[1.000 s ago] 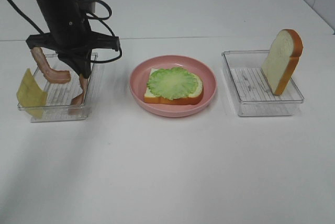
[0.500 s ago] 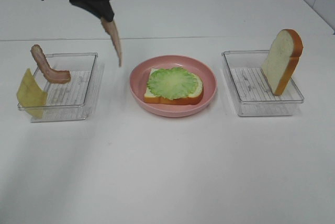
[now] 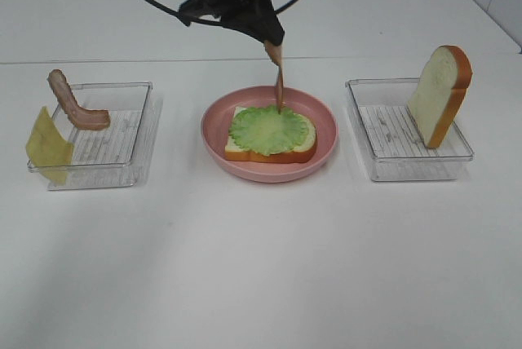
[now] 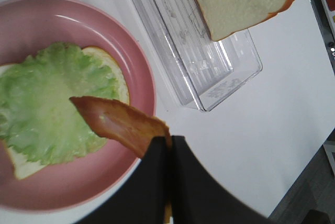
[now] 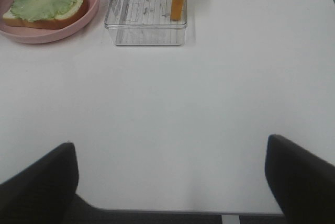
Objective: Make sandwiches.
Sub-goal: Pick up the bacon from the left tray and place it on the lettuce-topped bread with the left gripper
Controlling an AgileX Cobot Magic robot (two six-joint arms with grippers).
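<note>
the left tool [image 3: 268,41] is seen up over the pink plate [image 3: 326,149], pinched shut on the top end of a bacon strip [image 3: 278,80]. the strip is hung almost straight down, with its lower tip at the back edge of the lettuce [image 3: 271,129]; whether tip and lettuce are actually touching can't be told. the half-built sandwich [image 3: 277,156] is sat in the middle of that plate, with the bottom bread slice [image 3: 234,149] laid flat and the lettuce spread over it. on the left of the tabletop [image 3: 245,267] a clear tray [image 3: 90,176] is found, with a second bacon strip [image 3: 75,108] propped over its back left corner and a yellow cheese slice [image 3: 47,147] leaned on its outer left edge. on the right another clear tray [image 3: 408,171] is parked, with a spare bread slice [image 3: 439,96] stood upright at its far right side. the right tool [image 5: 168,143] isn't caught in the overhead shot; in its own wrist view the jaws are spread wide, with only tabletop seen between them.
</note>
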